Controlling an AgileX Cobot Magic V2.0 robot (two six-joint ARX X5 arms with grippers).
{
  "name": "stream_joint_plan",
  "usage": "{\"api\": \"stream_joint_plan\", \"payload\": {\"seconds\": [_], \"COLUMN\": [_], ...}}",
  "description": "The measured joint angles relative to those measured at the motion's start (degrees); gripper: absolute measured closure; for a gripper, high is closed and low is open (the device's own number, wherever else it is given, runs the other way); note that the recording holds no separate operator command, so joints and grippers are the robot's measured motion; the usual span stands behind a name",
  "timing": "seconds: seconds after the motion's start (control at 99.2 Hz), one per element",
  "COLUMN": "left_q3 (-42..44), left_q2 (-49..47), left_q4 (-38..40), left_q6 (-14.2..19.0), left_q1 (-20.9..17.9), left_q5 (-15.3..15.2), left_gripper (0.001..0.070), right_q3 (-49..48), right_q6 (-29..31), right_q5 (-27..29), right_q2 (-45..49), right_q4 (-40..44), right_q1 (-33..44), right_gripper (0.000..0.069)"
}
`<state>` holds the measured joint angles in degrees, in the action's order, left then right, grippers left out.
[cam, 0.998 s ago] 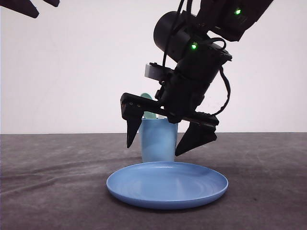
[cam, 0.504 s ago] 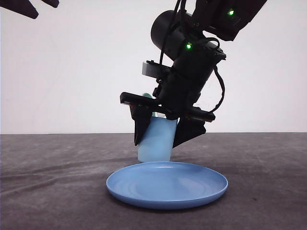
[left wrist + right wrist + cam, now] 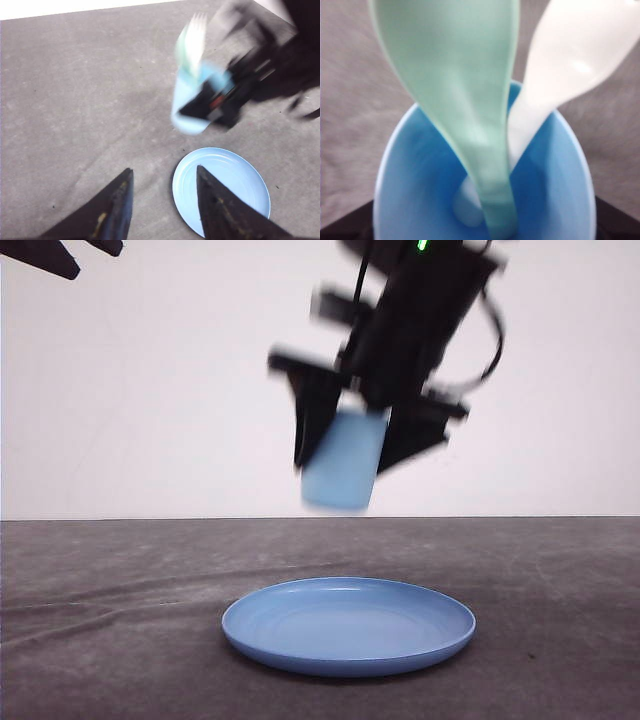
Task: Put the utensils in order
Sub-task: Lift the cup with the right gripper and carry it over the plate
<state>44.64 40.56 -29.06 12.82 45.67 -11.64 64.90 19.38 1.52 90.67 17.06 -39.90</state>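
My right gripper [image 3: 350, 445] has closed on the light blue cup [image 3: 343, 462] and lifted it clear of the surface. A second ago the jaws stood open on either side of the cup while it sat upright behind the blue plate [image 3: 348, 625]; half a second ago they had pinched it and it leaned. Now the cup hangs tilted well above the plate, blurred with motion, and the whole arm sits higher in my front view. The mint-green spoon [image 3: 465, 105] and white fork [image 3: 560, 75] have gone up with the cup, handles down inside it.
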Motion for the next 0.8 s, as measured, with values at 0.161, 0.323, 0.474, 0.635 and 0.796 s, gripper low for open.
{"api": "stream_joint_plan", "payload": {"seconds": [0.161,0.323,0.474,0.635,0.796], "left_q3": [0.00,0.00,0.00,0.00,0.00], "left_q2": [0.00,0.00,0.00,0.00,0.00], "left_q4": [-0.07,-0.09,-0.28,-0.50,-0.52], "left_q6": [0.00,0.02,0.04,0.07,0.07], "left_q1": [0.00,0.00,0.00,0.00,0.00], "left_q5": [0.00,0.00,0.00,0.00,0.00], "left_gripper": [0.0481,0.0481,0.0481,0.0481,0.0481], "right_q3": [0.11,0.11,-0.28,-3.87,-9.44], "right_q6": [-2.49,-4.00,-4.20,-4.15,-3.23], "right_q5": [1.29,1.81,4.81,7.34,7.65], "right_q2": [-7.13,-9.99,-9.94,-9.94,-9.94], "right_q4": [7.21,13.35,16.52,13.44,8.66], "right_q1": [-1.66,-4.31,-7.45,-10.95,-12.57], "right_gripper": [0.0278,0.0278,0.0278,0.0278,0.0278]}}
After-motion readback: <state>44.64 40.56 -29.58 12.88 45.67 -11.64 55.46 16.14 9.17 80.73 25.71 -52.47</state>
